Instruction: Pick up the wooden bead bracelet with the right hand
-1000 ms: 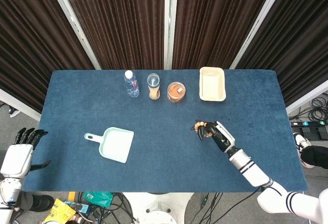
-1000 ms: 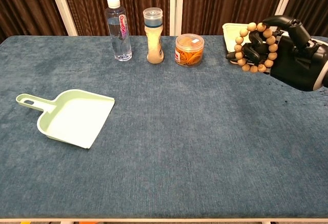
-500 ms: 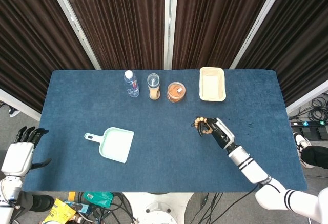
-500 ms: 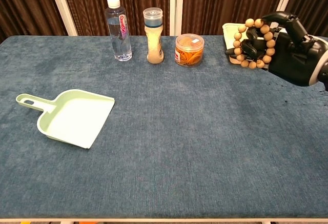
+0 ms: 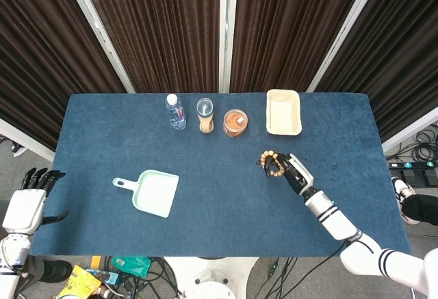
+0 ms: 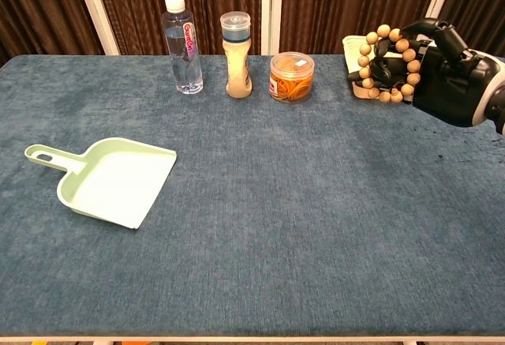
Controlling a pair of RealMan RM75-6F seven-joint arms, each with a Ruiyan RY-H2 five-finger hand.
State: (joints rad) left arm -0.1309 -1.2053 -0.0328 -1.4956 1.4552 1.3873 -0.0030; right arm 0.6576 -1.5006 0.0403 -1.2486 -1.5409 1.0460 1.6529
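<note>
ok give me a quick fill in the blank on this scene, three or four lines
The wooden bead bracelet is held by the robot's ____ robot hand.
The dustpan is pale ____.
The jar holds ____ rubber bands.
Between the water bottle and the jar stands a ____.

Missing words: right; green; orange; shaker

The blue tablecloth (image 6: 260, 234) looks like napped, matt fabric. The round beads of the tan wooden bracelet (image 6: 384, 62) have a soft sheen against the glossy black plastic right hand (image 6: 442, 73). The pale green plastic dustpan (image 6: 110, 179) is smooth, and the clear plastic water bottle (image 6: 182, 45) shines.
</note>
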